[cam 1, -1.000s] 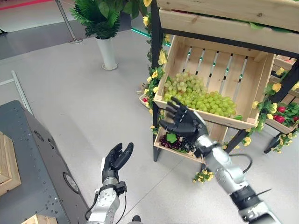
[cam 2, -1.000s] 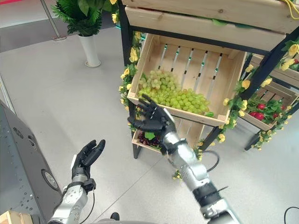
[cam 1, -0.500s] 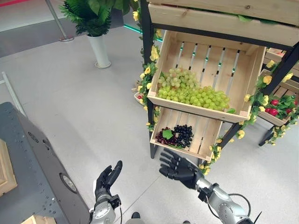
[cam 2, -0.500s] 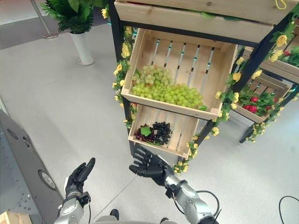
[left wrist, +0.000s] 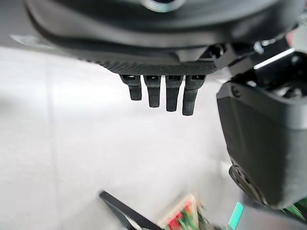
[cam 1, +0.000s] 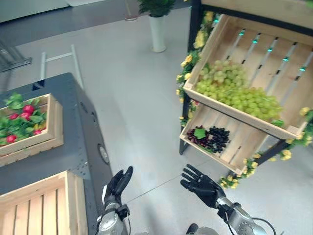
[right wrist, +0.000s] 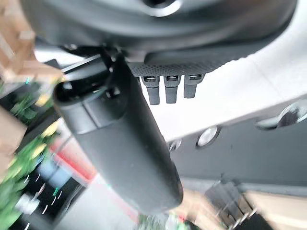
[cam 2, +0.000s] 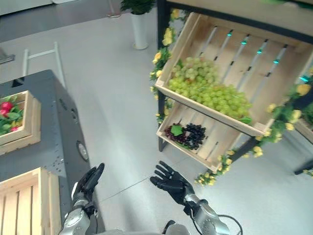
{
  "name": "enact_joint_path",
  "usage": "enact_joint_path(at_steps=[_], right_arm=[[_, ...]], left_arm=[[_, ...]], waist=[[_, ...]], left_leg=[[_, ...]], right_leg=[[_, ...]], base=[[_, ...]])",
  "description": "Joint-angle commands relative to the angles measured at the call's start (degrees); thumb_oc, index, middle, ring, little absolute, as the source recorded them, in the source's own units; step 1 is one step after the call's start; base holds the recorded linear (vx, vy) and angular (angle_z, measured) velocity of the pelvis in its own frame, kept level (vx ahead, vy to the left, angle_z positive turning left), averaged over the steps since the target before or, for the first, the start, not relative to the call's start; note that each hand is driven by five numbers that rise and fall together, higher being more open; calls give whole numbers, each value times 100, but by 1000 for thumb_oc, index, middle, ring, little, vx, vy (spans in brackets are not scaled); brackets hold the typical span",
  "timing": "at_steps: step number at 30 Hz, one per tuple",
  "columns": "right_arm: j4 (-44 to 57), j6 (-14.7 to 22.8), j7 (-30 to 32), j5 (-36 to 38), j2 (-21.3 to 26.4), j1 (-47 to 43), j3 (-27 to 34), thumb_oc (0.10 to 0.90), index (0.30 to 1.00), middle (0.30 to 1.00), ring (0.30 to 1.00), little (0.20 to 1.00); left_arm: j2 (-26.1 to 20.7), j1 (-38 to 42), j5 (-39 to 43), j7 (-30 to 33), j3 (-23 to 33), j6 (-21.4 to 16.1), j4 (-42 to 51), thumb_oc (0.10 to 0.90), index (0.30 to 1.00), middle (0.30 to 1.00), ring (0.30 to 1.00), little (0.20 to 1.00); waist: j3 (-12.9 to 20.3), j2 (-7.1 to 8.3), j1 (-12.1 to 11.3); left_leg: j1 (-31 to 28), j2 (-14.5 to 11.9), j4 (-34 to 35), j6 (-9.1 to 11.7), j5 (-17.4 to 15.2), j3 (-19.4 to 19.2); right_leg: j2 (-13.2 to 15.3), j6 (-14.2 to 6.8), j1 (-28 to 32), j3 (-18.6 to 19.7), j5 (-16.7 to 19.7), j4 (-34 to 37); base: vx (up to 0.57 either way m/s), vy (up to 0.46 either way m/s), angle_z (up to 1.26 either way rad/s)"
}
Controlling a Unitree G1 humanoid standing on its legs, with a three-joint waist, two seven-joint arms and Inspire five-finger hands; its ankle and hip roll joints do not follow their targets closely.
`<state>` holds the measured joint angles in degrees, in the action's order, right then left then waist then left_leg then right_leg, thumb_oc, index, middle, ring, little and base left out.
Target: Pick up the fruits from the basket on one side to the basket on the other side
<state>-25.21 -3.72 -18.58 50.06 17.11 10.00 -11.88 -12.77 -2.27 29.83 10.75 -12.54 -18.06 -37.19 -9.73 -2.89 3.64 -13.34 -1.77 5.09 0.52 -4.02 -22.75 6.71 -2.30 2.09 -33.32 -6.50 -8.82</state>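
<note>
Two hands hang low in the frame over the grey floor (cam 1: 137, 98), both with fingers spread and holding nothing: the left hand (cam 1: 117, 185) at bottom centre-left, just beside the edge of the dark surface (cam 1: 73, 147), and the right hand (cam 1: 201, 186) at bottom centre-right. In each wrist view the fingers stand straight, with nothing between them. At the upper right a tilted wooden crate (cam 1: 274, 68) holds a heap of green grapes (cam 1: 234, 93) — under it a lower crate (cam 1: 230, 147) carries dark grapes (cam 1: 215, 138) near its left end. Yellow flowers (cam 1: 188, 61) trail down the rack's post. At the left, on the dark surface, a shallow wooden crate (cam 1: 49, 139) holds red fruits among leaves (cam 1: 19, 117), and a bare slatted crate (cam 1: 44, 208) sits at the lower left corner. A white planter (cam 1: 157, 33) stands at the top.
</note>
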Motion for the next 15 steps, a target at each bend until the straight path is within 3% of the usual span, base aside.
enact_joint_path(at_steps=[1,3,4,7,9,11,12,14,15], right_arm=[[312,335,305,515,-509,-346,-254,800,900,900,900,900],[209,355,490,553,-613,-418,-254,800,900,900,900,900],[227,293,464,510,-691,-388,-317,800,900,900,900,900],[78,433,285,280,-755,-283,-439,800,900,900,900,900],[-59,425,286,378,-801,-322,-440,800,900,900,900,900],[-441,254,489,750,-957,-431,-405,800,900,900,900,900],[-530,242,506,764,-999,-458,-401,800,900,900,900,900],[-951,430,760,901,-1242,-583,-540,800,900,900,900,900],[-1082,509,850,908,-1271,-643,-575,800,900,900,900,900]], left_arm=[[-336,607,-361,116,-182,-552,395,800,900,900,900,900],[-323,804,-489,180,-348,-469,351,800,900,900,900,900],[-317,790,-593,148,-398,-400,308,800,900,900,900,900],[-406,695,-611,6,-489,-267,193,800,900,900,900,900],[-385,643,-379,-67,-466,-125,84,800,900,900,900,900],[-242,573,27,-193,-405,-10,-262,800,900,900,900,900],[-193,560,81,-219,-395,-29,-365,800,900,900,900,900],[56,616,47,-96,-529,7,-831,800,900,900,900,900],[126,655,-20,-16,-595,50,-941,800,900,900,900,900]], waist=[[74,216,79],[-37,200,181],[-127,164,269],[-180,163,277],[-178,148,212],[-136,129,151],[-124,127,151],[32,162,172],[74,191,164]], left_leg=[[-41,448,-9,-33,-371,355],[114,437,-9,-153,-338,497],[159,436,-9,-231,-299,602],[207,366,-9,-357,-204,655],[222,321,-9,-395,-178,690],[248,273,-9,-458,-181,968],[252,256,-9,-462,-169,1048],[377,162,-9,-471,-39,1477],[396,138,-14,-443,-24,1541]], right_leg=[[-431,-192,-561,172,848,115],[-236,-498,-972,357,1270,-649],[-85,-626,-1339,834,1457,-1542],[367,-523,-1288,1399,1294,-2068],[598,-457,-1070,1501,1189,-2066],[682,-380,-714,1982,1119,-1802],[633,-354,-611,2099,1059,-1664],[238,-216,-161,2840,841,-457],[163,-222,-7,2929,764,-76]], base=[[-377,148,51],[-303,153,32],[-310,120,20],[-268,10,13],[-141,-70,24],[-105,-217,26],[-131,-397,30],[-141,-505,39],[-117,-463,50]])
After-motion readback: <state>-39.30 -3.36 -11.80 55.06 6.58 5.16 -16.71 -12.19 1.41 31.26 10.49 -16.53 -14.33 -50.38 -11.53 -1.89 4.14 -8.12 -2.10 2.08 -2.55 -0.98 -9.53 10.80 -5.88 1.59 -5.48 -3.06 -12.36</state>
